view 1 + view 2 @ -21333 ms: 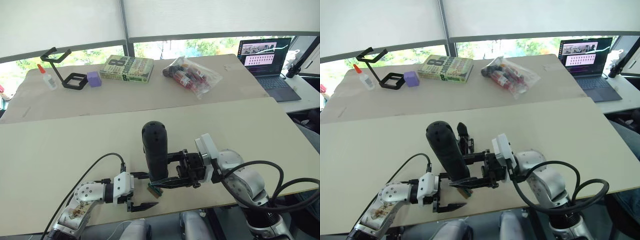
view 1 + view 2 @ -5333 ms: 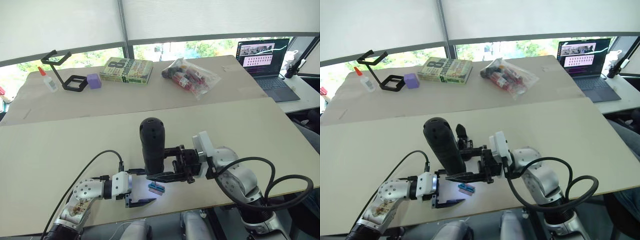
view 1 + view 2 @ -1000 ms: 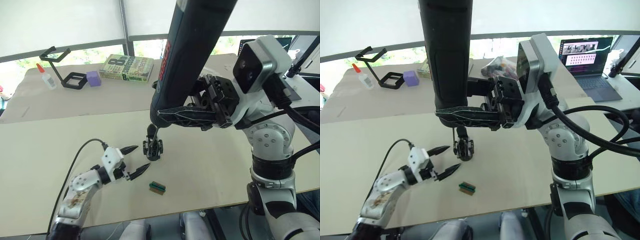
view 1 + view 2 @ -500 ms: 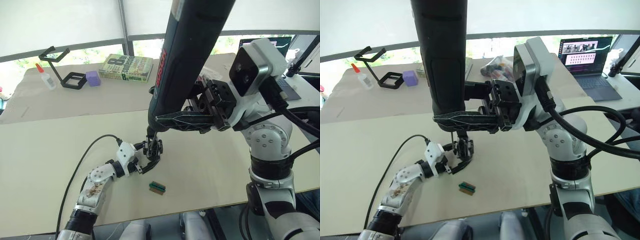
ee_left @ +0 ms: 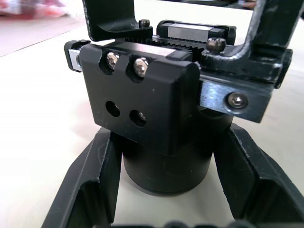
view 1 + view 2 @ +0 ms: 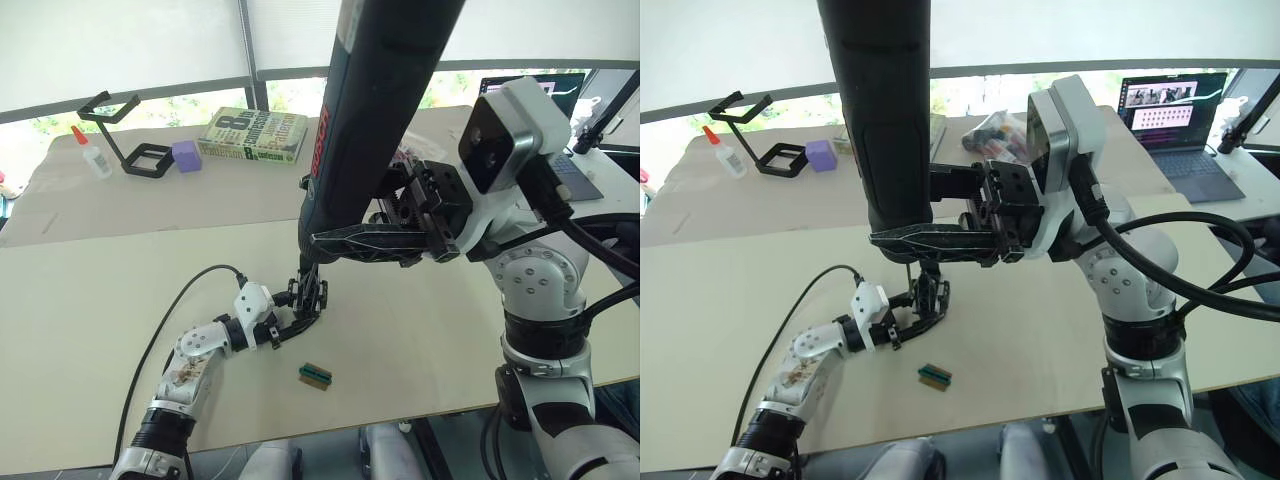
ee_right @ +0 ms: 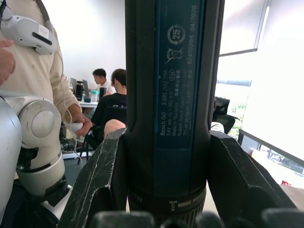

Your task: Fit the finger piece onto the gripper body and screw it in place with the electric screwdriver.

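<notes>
The gripper body (image 6: pixel 308 297) stands upright on the near cream table (image 6: pixel 90 330), roughly midway along its width and nearer the front edge than the back one. The left gripper (image 6: pixel 291 316) reaches it from the robot's left, its two black fingers (image 5: pixel 92 190) set on either side of the round base and pinching it (the left wrist view shows a finger hard against each flank of that base). On the body's blocky face sit two silver screws, two empty holes below them, and a toothed rail along the top.

The right gripper (image 6: pixel 345 240) is clamped around the electric screwdriver (image 6: pixel 375 110), holding the thick black cylinder nearly upright and tilted slightly. Its thin metal bit points down directly above the gripper body, with the tip at or just beside the body's top; whether it touches a screw cannot be told.

A small green-and-brown block (image 6: pixel 315 374) lies on the table just in front of the gripper body, nearer the front edge. I cannot make out the finger piece as a separate part.
</notes>
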### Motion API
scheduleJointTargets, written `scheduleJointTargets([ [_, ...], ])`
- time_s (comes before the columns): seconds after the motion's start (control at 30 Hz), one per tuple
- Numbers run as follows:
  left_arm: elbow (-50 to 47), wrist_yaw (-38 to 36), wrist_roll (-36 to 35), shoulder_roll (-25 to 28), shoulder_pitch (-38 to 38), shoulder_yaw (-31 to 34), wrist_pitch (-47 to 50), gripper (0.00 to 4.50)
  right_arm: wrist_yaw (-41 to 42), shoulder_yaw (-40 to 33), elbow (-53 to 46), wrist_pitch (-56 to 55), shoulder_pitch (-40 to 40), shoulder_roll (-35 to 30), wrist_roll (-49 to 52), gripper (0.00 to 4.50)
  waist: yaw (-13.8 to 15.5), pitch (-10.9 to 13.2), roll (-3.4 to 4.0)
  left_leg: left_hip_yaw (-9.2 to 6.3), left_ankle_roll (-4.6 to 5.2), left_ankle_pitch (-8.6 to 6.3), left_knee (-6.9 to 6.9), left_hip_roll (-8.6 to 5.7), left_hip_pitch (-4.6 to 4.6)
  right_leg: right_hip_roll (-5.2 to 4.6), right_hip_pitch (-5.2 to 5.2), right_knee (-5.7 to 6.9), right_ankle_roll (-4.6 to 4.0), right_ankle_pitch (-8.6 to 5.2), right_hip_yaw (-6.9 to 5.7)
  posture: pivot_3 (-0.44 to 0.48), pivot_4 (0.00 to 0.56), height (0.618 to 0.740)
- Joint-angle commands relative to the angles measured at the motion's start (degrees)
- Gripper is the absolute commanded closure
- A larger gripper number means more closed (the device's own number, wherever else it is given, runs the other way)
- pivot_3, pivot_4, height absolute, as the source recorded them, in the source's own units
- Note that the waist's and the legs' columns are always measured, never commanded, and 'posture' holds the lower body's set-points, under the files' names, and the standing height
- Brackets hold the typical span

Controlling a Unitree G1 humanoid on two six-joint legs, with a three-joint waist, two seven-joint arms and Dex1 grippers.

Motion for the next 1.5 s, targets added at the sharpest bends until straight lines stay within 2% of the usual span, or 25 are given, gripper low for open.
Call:
scheduleJointTargets([
  [0.03, 4.45, -3.87, 0.11, 0.5, -2.91, 0.15, -5.41, 2.2, 0.01, -1.57, -1.77, 0.01, -0.99, -0.28, 1.06, 2.57, 0.01, 0.0, 0.0, 0.0, 0.0, 0.0, 0.03, 0.0, -0.04, 0.0, -0.02, 0.0, 0.0, 0.01, -0.01, 0.0, 0.15, 0.74],
  [0.23, 10.57, -6.38, 1.23, 0.73, -5.1, 0.17, -9.28, 2.2, -0.31, -1.64, -2.21, 0.31, -0.91, -0.56, 1.27, 2.57, -0.14, 0.0, 0.0, 0.0, -0.03, 0.03, 0.09, 0.0, -0.04, -0.01, -0.05, 0.0, -0.04, 0.04, 0.01, 0.0, 0.15, 0.74],
  [0.43, 10.81, -5.36, -0.78, 0.26, -4.24, 1.37, -5.16, 2.2, -0.76, -1.78, -2.76, 0.5, -0.6, -0.71, 1.5, 2.57, -0.19, -0.01, 0.02, 0.0, -0.05, 0.05, 0.09, 0.04, 0.02, 0.01, -0.02, 0.03, -0.08, 0.08, 0.03, 0.0, 0.15, 0.74],
  [0.5, 10.51, -5.22, -0.79, 0.47, -4.0, 1.4, -4.25, 1.14, -0.72, -1.83, -2.83, 0.53, -0.5, -0.81, 1.55, 2.57, -0.2, -0.02, 0.02, 0.0, -0.05, 0.05, 0.09, 0.04, 0.04, 0.01, -0.01, 0.03, -0.08, 0.08, 0.03, 0.0, 0.15, 0.74],
  [0.6, 10.07, -4.13, -0.26, 0.44, -3.51, 1.87, -5.15, 0.02, -0.67, -1.9, -2.89, 0.53, -0.44, -0.96, 1.59, 2.57, -0.2, -0.02, 0.02, 0.0, -0.05, 0.05, 0.09, 0.04, 0.05, 0.03, 0.0, 0.03, -0.09, 0.08, 0.03, 0.0, 0.15, 0.74],
  [0.73, 4.66, -2.42, -0.87, 0.5, -0.98, 2.37, -4.2, 0.02, -0.72, -1.9, -3.12, 0.49, -0.26, -1.13, 1.74, 2.57, -0.48, -0.02, 0.02, 0.01, -0.06, 0.05, 0.08, 0.06, 0.04, 0.03, -0.02, 0.02, -0.08, 0.08, 0.05, 0.0, 0.15, 0.74],
  [1.0, -9.51, 7.95, 1.79, -1.36, 5.75, 0.97, 1.26, 0.02, -0.84, -1.92, -3.29, 0.52, 0.08, -1.35, 1.99, 2.57, -0.25, -0.02, 0.02, 0.01, -0.07, 0.05, 0.05, 0.05, -0.24, 0.03, -0.3, 0.04, -0.06, 0.09, 0.04, 0.0, 0.15, 0.74],
  [1.23, -10.25, 10.01, 3.05, -2.59, 6.02, -1.06, 2.65, 0.02, -0.77, -1.44, -3.27, 0.69, 0.17, -1.14, 2.29, 2.57, -0.08, -0.02, 0.02, 0.01, -0.07, 0.05, 0.05, 0.04, -0.24, 0.03, -0.29, 0.02, -0.05, 0.1, 0.04, 0.0, 0.15, 0.74],
  [1.5, -7.71, 10.69, 3.06, -2.47, 4.02, -0.55, 3.39, 0.02, -0.72, -1.25, -3.31, 1.08, 0.06, -0.96, 2.2, 2.57, -0.12, -0.02, 0.01, 0.02, -0.09, 0.07, 0.09, 0.03, -0.23, 0.03, -0.29, 0.03, -0.07, 0.11, 0.06, 0.0, 0.15, 0.74],
])
